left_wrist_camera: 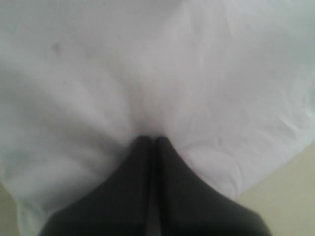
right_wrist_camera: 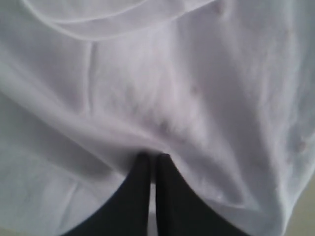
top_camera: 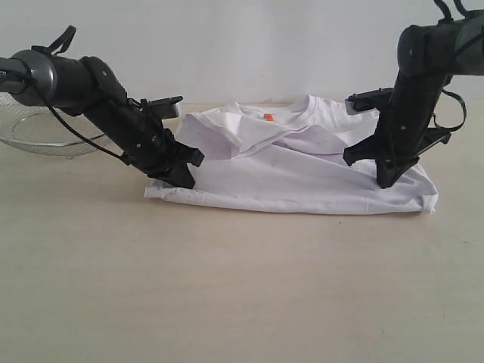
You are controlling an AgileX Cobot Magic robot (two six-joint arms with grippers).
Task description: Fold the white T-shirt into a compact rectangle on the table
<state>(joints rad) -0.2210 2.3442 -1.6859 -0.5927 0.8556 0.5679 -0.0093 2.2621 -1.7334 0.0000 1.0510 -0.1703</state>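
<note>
The white T-shirt (top_camera: 302, 162) lies partly folded on the pale beige table (top_camera: 242, 287), its orange neck tag (top_camera: 268, 117) facing up at the back. The red lettering is hidden. My left gripper (top_camera: 181, 178) is down at the shirt's front left corner. In the left wrist view its fingers (left_wrist_camera: 167, 162) are pressed together, with cloth (left_wrist_camera: 147, 73) puckered at the tips. My right gripper (top_camera: 386, 180) is down on the shirt's right side near the front. Its fingers (right_wrist_camera: 170, 182) are shut, with a fold of white cloth (right_wrist_camera: 162, 113) bunched at them.
A round wire-mesh basket (top_camera: 45, 132) stands at the far left behind the left arm. Bare table lies in front of the shirt, as far as the near edge of the exterior view. A pale wall runs behind the table.
</note>
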